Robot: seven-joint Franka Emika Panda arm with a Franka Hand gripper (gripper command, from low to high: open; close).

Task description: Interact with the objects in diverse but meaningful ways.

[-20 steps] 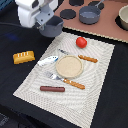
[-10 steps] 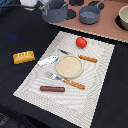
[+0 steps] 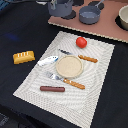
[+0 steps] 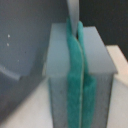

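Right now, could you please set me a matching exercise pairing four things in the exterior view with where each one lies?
Things:
1. tomato
2. bread loaf
3. sausage
4. frying pan

Places:
A. on the dark table, off the mat, at the exterior view's left
B. on the pink toy stove top
C. on the mat, near its far edge
D. on the mat, nearer the camera than the plate

Pairs: 1-C, 2-A, 3-D, 4-B

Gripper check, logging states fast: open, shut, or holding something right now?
Gripper: shut, green pads pressed together, nothing between them; at the top edge of the exterior view.
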